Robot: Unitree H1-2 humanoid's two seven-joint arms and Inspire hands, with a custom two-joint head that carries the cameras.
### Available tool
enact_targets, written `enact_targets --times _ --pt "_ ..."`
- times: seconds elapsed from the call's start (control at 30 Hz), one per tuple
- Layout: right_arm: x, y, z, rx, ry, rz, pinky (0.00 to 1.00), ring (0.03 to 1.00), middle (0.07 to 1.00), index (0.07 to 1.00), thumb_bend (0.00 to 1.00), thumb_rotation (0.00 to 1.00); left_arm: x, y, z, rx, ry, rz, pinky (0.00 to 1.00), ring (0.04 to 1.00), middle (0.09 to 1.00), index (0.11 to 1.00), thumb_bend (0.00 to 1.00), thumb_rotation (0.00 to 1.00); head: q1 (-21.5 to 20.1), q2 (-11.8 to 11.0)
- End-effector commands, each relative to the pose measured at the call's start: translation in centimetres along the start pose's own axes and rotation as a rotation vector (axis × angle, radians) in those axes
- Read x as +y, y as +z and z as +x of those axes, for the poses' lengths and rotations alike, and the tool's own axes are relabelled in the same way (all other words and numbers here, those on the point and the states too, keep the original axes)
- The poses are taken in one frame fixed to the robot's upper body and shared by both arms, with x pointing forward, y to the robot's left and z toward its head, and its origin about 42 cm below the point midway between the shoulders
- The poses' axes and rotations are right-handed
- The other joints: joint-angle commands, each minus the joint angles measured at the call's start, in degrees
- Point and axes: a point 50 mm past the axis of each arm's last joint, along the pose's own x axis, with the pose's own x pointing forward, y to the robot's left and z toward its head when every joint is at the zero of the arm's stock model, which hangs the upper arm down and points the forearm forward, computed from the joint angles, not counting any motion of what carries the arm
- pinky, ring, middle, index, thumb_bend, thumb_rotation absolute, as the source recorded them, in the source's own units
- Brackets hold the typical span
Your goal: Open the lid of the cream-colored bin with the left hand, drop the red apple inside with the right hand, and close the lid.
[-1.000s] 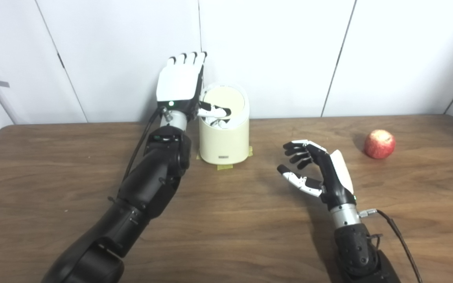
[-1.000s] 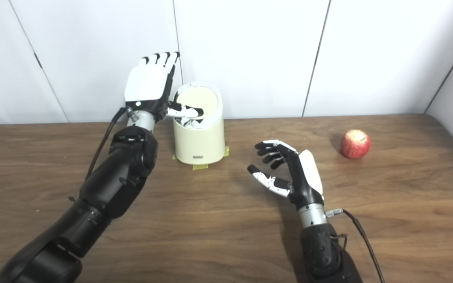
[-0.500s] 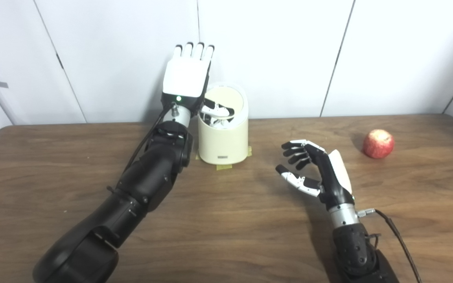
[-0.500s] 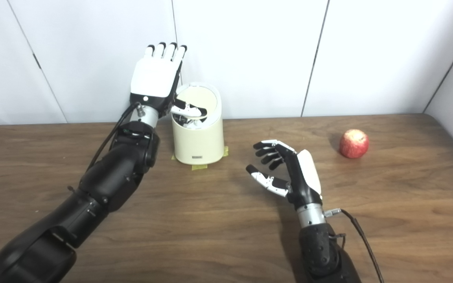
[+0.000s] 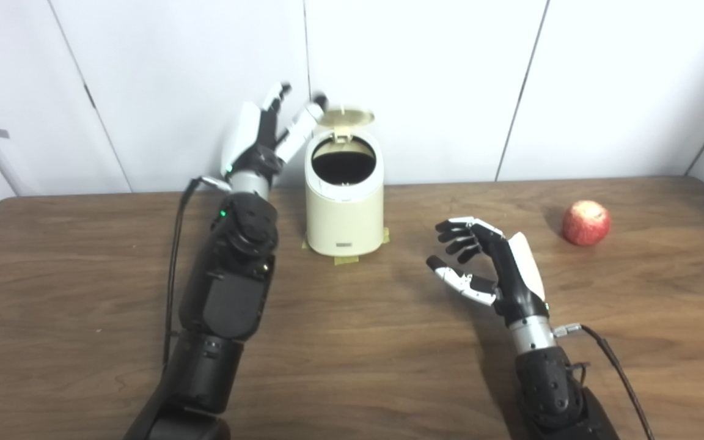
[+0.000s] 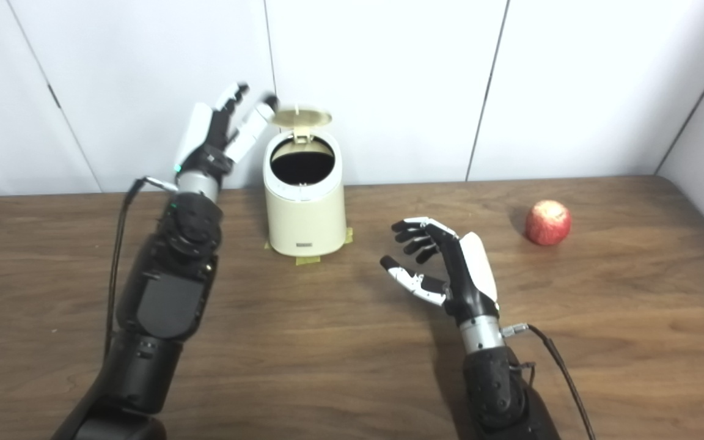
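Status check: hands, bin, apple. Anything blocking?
Left hand open, raised beside the bin. Lid up, mouth clear. Right hand open, empty, over the table. Apple on the table to its right, path clear.

Bin (image 5: 344,211) on tabletop (image 5: 352,342) near back edge, lid (image 5: 344,116) up behind opening. Left hand (image 5: 260,143) fingers (image 5: 300,125) just left of lid. Right hand (image 5: 492,272) right of bin, before it. Apple (image 5: 585,223) on tabletop, well right of right-hand fingers (image 5: 459,235).
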Motion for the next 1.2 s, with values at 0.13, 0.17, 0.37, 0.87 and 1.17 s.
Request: enact_targets --times 0.13,0.17,0.37,0.87,1.17 --pt "-0.6 1.5 0.1 -0.031 -0.029 -0.011 0.50 0.622 0.663 0.654 0.32 0.30 2.9 2.0 -2.0 -0.225 0.083 -0.085 0.85 0.937 0.951 0.965 0.60 1.00 0.42 0.34" --pt "-1.1 1.9 0.3 -0.046 -0.034 -0.039 0.50 0.628 0.673 0.662 0.33 0.31 3.1 1.6 -2.7 -0.251 0.072 -0.089 0.86 0.933 0.942 0.949 0.58 1.00 0.61 0.32" --pt "-5.7 4.8 2.2 -0.110 0.001 -0.374 0.61 0.731 0.768 0.761 0.65 0.32 4.7 -1.7 -7.8 -0.350 0.019 -0.145 0.81 0.878 0.881 0.871 0.48 0.99 0.72 0.34" --pt "-18.1 9.4 8.1 -0.034 0.079 -0.736 0.61 0.817 0.877 0.823 0.98 0.36 5.9 -9.6 -17.8 -0.319 -0.055 -0.353 0.81 0.844 0.848 0.833 0.63 0.88 0.37 -0.38" --pt "-21.3 7.9 12.7 0.148 0.215 -0.853 0.61 0.843 0.898 0.832 1.00 0.28 6.0 -11.9 -23.0 -0.234 -0.076 -0.408 0.85 0.853 0.856 0.841 0.53 0.89 0.21 -0.76"
